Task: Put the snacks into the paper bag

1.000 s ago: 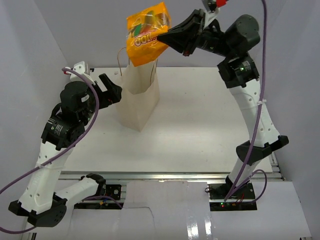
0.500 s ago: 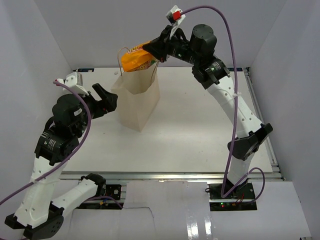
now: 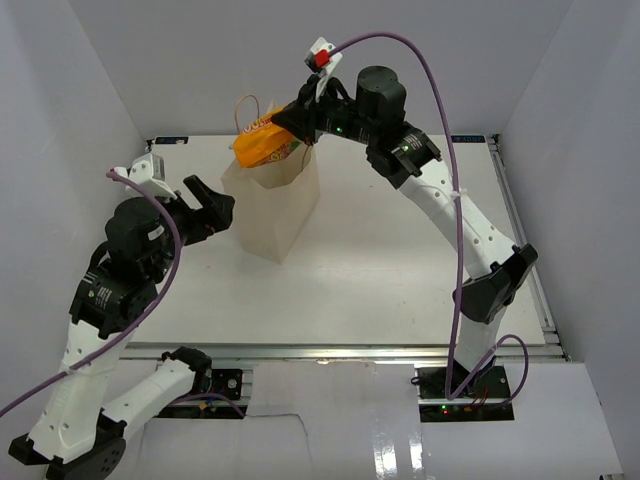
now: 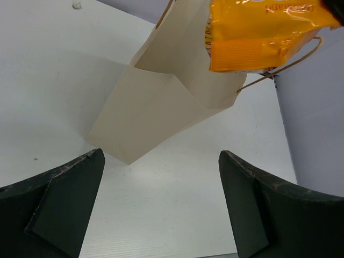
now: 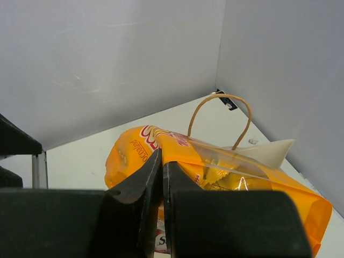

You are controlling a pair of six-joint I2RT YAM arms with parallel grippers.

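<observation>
An orange snack pack (image 3: 262, 142) hangs at the mouth of the tan paper bag (image 3: 275, 205), which stands upright at the back left of the table. My right gripper (image 3: 293, 118) is shut on the pack's upper edge. In the right wrist view the black fingers (image 5: 144, 183) pinch the orange pack (image 5: 215, 169) below a loop handle (image 5: 220, 115). My left gripper (image 3: 210, 205) stands open just left of the bag with nothing in it. The left wrist view looks across at the paper bag (image 4: 161, 102) and the orange pack (image 4: 263, 35) between its wide-apart fingers (image 4: 64, 201). Other snacks are hidden.
White walls close in the table (image 3: 400, 250) at the back and on both sides. A purple cable (image 3: 440, 120) arcs over the right arm. A small speck (image 4: 77, 5) lies on the table beyond the bag.
My right arm has swung left and down, bringing the orange pack from high above the bag to its mouth. My left arm has shifted slightly and stays open.
</observation>
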